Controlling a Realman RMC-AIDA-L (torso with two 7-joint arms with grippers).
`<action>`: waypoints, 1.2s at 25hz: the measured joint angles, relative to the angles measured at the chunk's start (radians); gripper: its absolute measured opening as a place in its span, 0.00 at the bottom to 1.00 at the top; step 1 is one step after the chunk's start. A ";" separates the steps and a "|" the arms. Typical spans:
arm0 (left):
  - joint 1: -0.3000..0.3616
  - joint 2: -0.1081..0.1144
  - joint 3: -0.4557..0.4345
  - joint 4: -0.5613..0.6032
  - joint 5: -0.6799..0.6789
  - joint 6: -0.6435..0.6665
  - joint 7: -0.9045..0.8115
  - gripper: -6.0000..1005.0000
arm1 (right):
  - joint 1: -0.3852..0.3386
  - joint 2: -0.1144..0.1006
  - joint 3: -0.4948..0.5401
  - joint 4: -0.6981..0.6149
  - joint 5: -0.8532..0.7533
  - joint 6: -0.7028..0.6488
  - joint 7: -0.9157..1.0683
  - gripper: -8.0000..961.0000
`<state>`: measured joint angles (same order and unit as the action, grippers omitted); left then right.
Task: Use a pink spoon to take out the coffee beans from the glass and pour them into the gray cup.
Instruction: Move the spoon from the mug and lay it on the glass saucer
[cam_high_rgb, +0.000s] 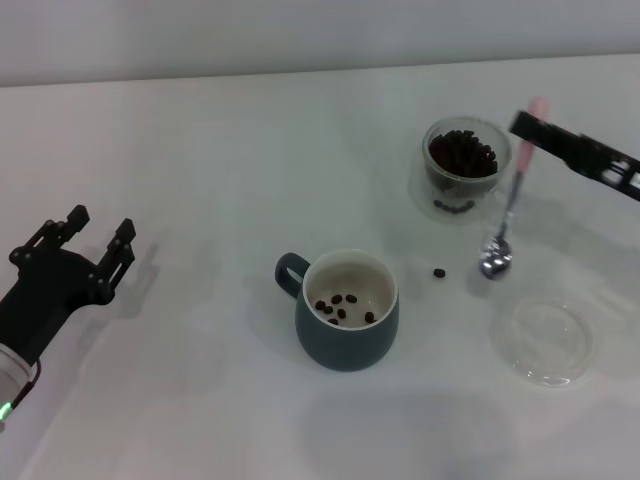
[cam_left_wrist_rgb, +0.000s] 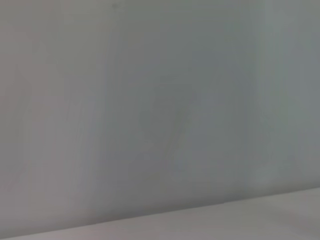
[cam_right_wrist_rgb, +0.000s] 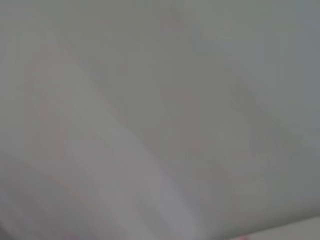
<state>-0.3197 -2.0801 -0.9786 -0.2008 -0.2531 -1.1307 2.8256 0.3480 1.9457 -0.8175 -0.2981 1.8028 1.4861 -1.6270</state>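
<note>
The right gripper (cam_high_rgb: 527, 128) pinches the spoon (cam_high_rgb: 507, 215) beside the glass (cam_high_rgb: 462, 167); its bowl looks empty. A few beans (cam_high_rgb: 343, 306) lie in the cup (cam_high_rgb: 346, 310). Next: dip into the glass. The left gripper (cam_high_rgb: 98, 238), fingers spread, rests far off.

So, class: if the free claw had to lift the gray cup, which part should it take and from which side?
Probably the loop handle on the gray cup. It sticks out toward the robot's left, the side where the left claw waits open, with bare table between. The rounded body is wide, so the handle looks the easier hold. Lift level: beans lie inside.
</note>
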 joint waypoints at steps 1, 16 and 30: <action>-0.003 0.000 0.000 0.000 0.000 0.000 0.000 0.58 | -0.010 -0.005 0.000 0.000 0.000 0.000 0.000 0.16; -0.029 0.003 0.000 0.000 0.000 0.005 0.000 0.58 | -0.090 -0.047 -0.006 0.008 -0.049 -0.009 -0.001 0.16; -0.046 0.003 -0.002 0.000 0.000 0.028 0.000 0.58 | -0.121 -0.040 0.000 0.002 -0.072 -0.036 -0.044 0.16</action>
<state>-0.3653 -2.0770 -0.9802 -0.2009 -0.2531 -1.1026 2.8256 0.2267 1.9060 -0.8177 -0.2958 1.7304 1.4501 -1.6714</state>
